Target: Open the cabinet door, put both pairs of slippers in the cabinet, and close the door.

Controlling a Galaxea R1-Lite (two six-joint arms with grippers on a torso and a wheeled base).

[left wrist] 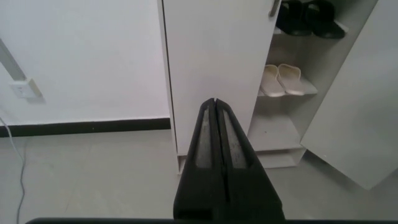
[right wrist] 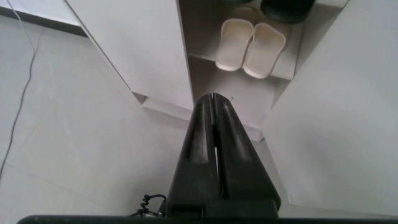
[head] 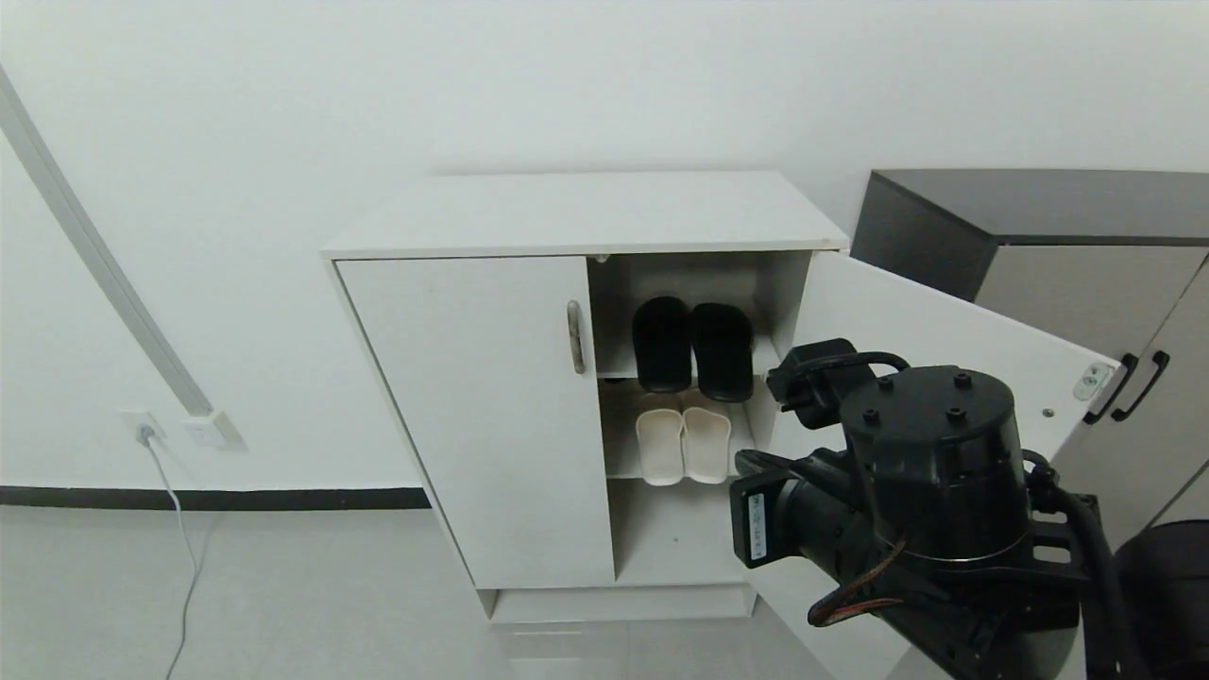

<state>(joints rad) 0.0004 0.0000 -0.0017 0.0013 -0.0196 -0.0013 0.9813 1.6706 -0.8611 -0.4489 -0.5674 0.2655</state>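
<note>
head view: the cabinet (head: pixel 586 212) has its right door (head: pixel 930 349) open, with the black slippers (head: pixel 692 345) on the upper shelf and the white slippers (head: pixel 682 444) on the shelf below. both pairs lie ahead of the right tool (right wrist: pixel 214 98), clenched on nothing. the left tool (left wrist: pixel 214 102), also clenched and empty, faces the shut left door (left wrist: pixel 211 56).

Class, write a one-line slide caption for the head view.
Cabinet with right door open, black slippers shelved above white slippers inside.
</note>
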